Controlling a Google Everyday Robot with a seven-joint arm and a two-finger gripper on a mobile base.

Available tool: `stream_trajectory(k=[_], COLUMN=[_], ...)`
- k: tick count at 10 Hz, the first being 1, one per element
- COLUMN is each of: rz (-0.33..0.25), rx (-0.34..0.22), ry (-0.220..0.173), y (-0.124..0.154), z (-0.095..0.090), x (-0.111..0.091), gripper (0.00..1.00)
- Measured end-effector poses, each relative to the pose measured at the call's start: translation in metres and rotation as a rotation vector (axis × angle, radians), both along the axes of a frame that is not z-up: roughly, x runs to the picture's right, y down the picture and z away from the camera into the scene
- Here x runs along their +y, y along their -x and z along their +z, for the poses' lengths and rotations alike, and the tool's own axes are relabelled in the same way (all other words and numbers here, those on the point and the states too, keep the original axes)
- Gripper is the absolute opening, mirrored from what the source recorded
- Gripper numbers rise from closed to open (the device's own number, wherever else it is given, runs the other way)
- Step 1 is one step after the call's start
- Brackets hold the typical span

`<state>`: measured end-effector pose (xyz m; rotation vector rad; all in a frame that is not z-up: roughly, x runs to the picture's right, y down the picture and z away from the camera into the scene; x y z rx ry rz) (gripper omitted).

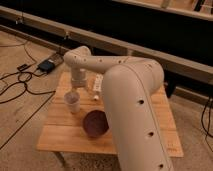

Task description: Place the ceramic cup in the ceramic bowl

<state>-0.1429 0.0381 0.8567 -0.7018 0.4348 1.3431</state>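
The small white ceramic cup (72, 102) stands upright on the left part of the wooden table (60, 135). The dark maroon ceramic bowl (95, 123) sits on the table just right of the cup and nearer the front, apart from it. My gripper (74, 92) hangs from the wrist directly above the cup, at its rim; whether it touches the cup cannot be told. My big white arm (132, 110) crosses the right half of the view and hides much of the table's right side.
A long white rectangular block (98, 85) lies behind the cup, near my wrist. A black box (47, 65) and cables lie on the floor at the left. A dark wall with a ledge runs behind the table.
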Motion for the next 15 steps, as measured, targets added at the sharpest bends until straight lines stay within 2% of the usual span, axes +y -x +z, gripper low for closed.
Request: stream_trajectory(k=[4, 6, 7, 10, 11, 15], rz=[-0.030, -0.054, -0.069, -0.074, -0.067, -0.026], rx=[-0.003, -0.004, -0.006, -0.014, -0.020, -0.046], ry=[0.030, 0.042, 0.048, 0.051, 0.047, 0.005], y=[-0.008, -0.009, -0.008, -0.006, -0.005, -0.013], z=[0.010, 0.011, 0.011, 0.009, 0.007, -0.015], x=[0.018, 0.028, 0.034, 0.037, 0.036, 0.017], gripper=[0.64, 0.51, 0.37, 0.09, 0.02, 0.00])
